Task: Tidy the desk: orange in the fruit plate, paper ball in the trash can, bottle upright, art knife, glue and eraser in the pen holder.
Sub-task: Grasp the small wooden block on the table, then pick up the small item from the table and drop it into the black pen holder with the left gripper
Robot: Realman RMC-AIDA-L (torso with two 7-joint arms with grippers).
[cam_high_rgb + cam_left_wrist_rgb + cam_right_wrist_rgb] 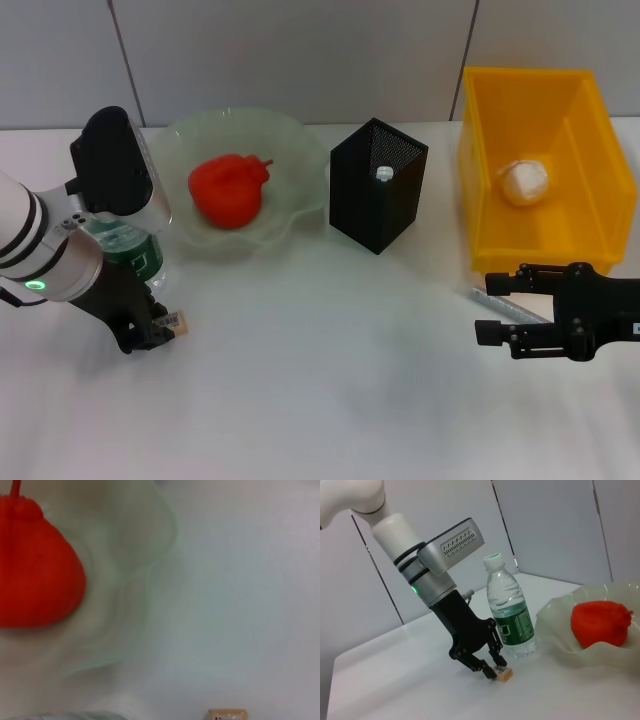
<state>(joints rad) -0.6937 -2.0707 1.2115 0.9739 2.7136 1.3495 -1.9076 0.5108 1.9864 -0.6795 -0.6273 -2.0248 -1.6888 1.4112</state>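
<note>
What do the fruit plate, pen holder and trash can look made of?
Fruit plate: looks like frosted pale-green glass, translucent with a wavy rim. Pen holder: black wire mesh, probably metal, with see-through walls. Trash can: bright-yellow, smooth moulded plastic by its look.

The clear, green-labelled bottle (509, 607) stands upright just behind the left hand (492, 669), whose fingertips pinch a small tan eraser (503, 674) on the tabletop (330, 400). Beyond, the orange (229, 189) sits in the fruit plate (295, 150); the paper ball (524, 182) lies in the trash can (480, 190).
</note>
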